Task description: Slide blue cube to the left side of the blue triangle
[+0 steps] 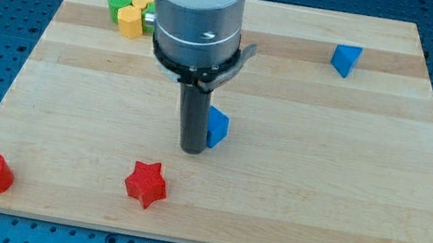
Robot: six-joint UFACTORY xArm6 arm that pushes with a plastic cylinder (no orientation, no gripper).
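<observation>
tool: my tip (192, 148) is a bare rod, holds nothing, touches blue cube's left side | blue cube (216, 127) at surface (347, 189) centre | blue triangle (345, 59) far right, well apart | red star (146, 183) near, left of the tip

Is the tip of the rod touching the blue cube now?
Touching. In the camera view, my tip sits against the blue cube on its left side, with no board visible between them.

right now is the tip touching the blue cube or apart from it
Touching, as far as the view shows: my tip stands directly against the blue cube on its view's-left side, no board visible between them. The rod hides part of the cube.
</observation>
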